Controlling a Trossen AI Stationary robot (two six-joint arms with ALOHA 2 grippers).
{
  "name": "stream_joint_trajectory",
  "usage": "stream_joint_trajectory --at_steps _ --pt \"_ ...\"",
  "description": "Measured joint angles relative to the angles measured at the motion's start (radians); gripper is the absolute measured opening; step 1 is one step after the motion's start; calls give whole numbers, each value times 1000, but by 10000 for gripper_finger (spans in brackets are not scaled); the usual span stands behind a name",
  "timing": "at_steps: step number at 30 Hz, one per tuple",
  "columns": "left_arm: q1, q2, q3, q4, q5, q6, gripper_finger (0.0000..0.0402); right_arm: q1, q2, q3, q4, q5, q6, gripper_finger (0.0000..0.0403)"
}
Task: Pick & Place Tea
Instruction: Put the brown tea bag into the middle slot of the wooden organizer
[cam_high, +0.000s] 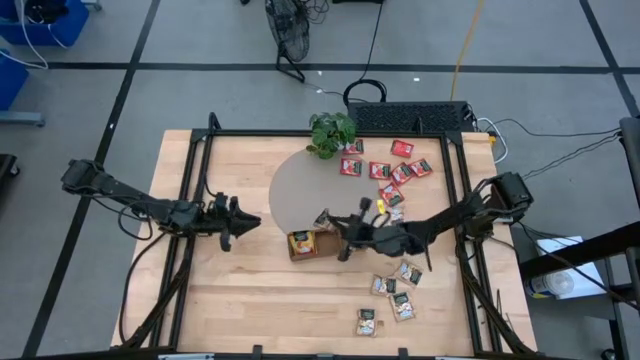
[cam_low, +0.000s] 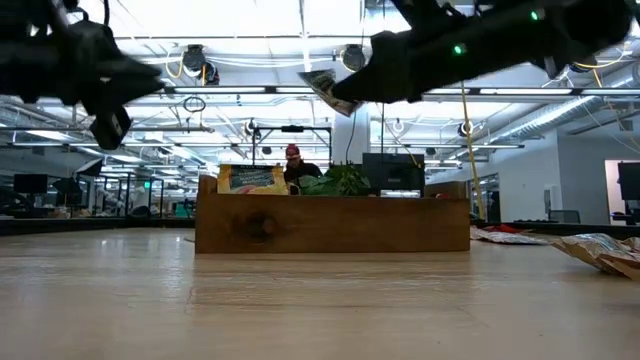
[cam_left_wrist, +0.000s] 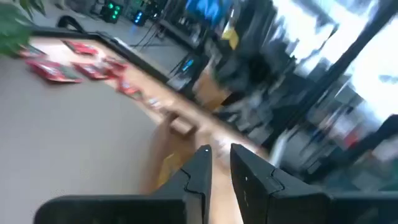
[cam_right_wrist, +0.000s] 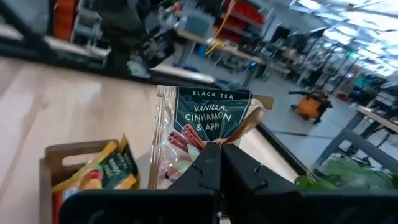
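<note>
My right gripper (cam_high: 338, 222) is shut on a tea packet (cam_right_wrist: 199, 124) printed with "black tea, vanilla, cinnamon & apple". It holds it in the air just beyond the small wooden tray (cam_high: 305, 244), which has orange-yellow packets (cam_right_wrist: 102, 171) standing in it. In the low view the held packet (cam_low: 325, 88) hangs high above the tray (cam_low: 330, 226). Red packets (cam_high: 390, 165) lie at the far right, and beige ones (cam_high: 395, 290) lie near the front right. My left gripper (cam_high: 245, 220) hovers left of the tray, with a narrow gap between its fingers (cam_left_wrist: 205, 163) and nothing in it. My right gripper pinches the packet's near edge (cam_right_wrist: 208, 135) between its two fingertips (cam_right_wrist: 219, 148). The fingers lie about level and come from the table's right side. The packet sticks out beyond the fingertips, tilted and lifted clear of the tray and table.
A grey round mat (cam_high: 300, 185) lies at the table's middle, with a potted plant (cam_high: 332, 132) at its far edge. A black frame (cam_high: 200, 200) runs along the table's sides. Bare wood (cam_high: 260, 300) lies near the front left.
</note>
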Motion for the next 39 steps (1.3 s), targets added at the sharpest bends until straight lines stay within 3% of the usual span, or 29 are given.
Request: stream_joint_trajectory --at_steps 5,16,19,23,31,39 --pt "0 0 1 45 2 -110 63 3 42 -37 152 5 1 0" --pt "0 0 1 68 -8 -54 63 -56 53 -37 179 -30 32 0" --pt "0 0 1 70 -69 -1 63 -58 53 -37 163 -26 34 0" --pt "0 0 1 48 -223 179 63 -58 53 -37 184 0 26 0" --pt "18 0 1 39 -309 268 63 -83 53 -37 165 -2 54 0" --pt "76 0 1 61 -384 107 63 -82 53 -37 155 -5 5 0"
